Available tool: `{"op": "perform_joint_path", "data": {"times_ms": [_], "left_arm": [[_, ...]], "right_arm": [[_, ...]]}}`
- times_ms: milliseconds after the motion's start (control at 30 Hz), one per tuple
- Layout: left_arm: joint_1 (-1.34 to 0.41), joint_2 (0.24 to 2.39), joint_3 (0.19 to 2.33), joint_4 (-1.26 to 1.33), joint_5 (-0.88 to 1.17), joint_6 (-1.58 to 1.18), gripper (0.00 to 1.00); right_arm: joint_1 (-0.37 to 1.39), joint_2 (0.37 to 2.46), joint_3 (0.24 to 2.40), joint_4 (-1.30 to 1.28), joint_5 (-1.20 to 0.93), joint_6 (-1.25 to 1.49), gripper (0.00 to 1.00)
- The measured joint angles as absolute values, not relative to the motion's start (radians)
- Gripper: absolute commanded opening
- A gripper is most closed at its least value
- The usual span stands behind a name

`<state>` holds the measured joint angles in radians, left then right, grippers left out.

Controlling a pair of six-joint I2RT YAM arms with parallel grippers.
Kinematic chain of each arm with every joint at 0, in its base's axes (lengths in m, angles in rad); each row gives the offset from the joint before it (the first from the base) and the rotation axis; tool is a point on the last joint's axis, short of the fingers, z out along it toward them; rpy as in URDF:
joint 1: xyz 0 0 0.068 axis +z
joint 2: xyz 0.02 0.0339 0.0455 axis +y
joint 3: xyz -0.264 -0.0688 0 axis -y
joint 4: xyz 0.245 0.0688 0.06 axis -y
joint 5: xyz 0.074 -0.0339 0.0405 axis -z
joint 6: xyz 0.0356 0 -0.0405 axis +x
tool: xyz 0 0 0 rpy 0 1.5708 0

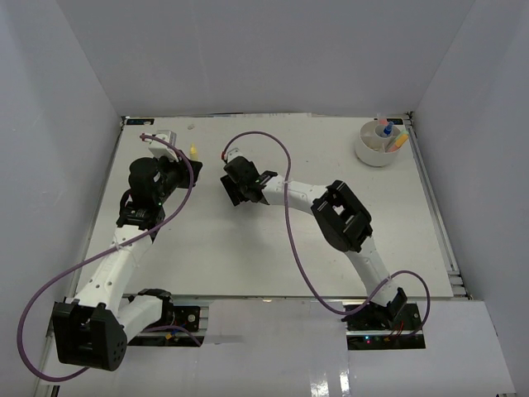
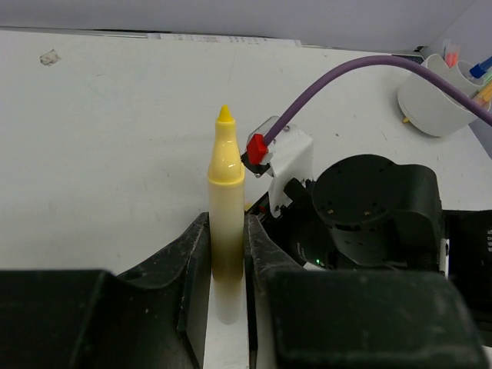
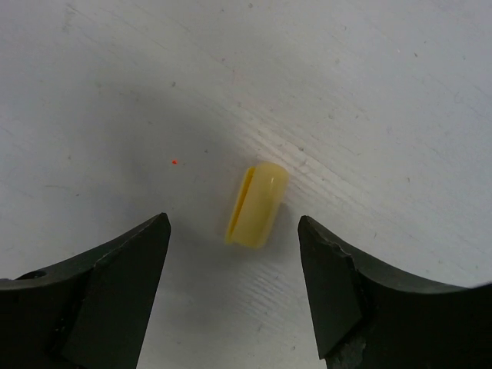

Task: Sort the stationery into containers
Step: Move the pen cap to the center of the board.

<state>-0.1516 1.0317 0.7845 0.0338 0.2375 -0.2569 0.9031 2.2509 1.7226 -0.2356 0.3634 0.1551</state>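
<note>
Top external view: the white table (image 1: 273, 248) is walled on three sides by pale panels, with a metal rail along its right edge. The middle and near parts of the surface lie bare. The round white tub (image 1: 378, 147) stands in the far right corner, close to the rail; pen ends in pink, blue and orange rise from it. Which compartments they occupy cannot be told. The left hand (image 1: 183, 159) sits at far left with a yellow tip showing just beyond it. The right hand (image 1: 234, 184) hangs near the table's far centre, close to the left one.

Left wrist view: the left hand (image 2: 228, 265) is clamped narrow on an uncapped yellow highlighter (image 2: 227, 192), gripped at the lower barrel, tip pointing away. The tub (image 2: 438, 104) shows at upper right, well apart.

Right wrist view: the right hand (image 3: 234, 265) stands wide, jaws apart. A small yellow cap (image 3: 257, 204) lies on the table between the fingertips, touching neither.
</note>
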Motion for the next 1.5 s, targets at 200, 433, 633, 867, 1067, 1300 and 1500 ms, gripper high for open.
{"op": "perform_joint_path", "data": {"times_ms": [200, 433, 633, 867, 1067, 1300, 1500], "left_arm": [[-0.152, 1.025, 0.785, 0.029, 0.235, -0.251, 0.11], [-0.152, 1.023, 0.785, 0.029, 0.236, -0.251, 0.12], [-0.152, 1.023, 0.784, 0.030, 0.251, -0.252, 0.12], [-0.152, 1.025, 0.784, 0.037, 0.290, -0.253, 0.13], [-0.152, 1.033, 0.783, 0.047, 0.336, -0.258, 0.13], [-0.152, 1.048, 0.780, 0.055, 0.364, -0.263, 0.13], [-0.152, 1.050, 0.780, 0.056, 0.373, -0.263, 0.13]], "right_arm": [[0.879, 2.299, 1.772, -0.236, 0.364, 0.175, 0.65], [0.870, 2.301, 1.761, -0.215, 0.363, 0.189, 0.40], [0.869, 2.149, 1.504, -0.109, 0.344, 0.199, 0.29], [0.865, 1.874, 1.148, -0.106, 0.277, 0.196, 0.35], [0.865, 1.726, 0.962, -0.113, 0.226, 0.184, 0.48], [0.864, 1.681, 0.933, -0.186, 0.190, 0.168, 0.58], [0.863, 1.686, 1.012, -0.303, 0.189, 0.147, 0.60]]}}
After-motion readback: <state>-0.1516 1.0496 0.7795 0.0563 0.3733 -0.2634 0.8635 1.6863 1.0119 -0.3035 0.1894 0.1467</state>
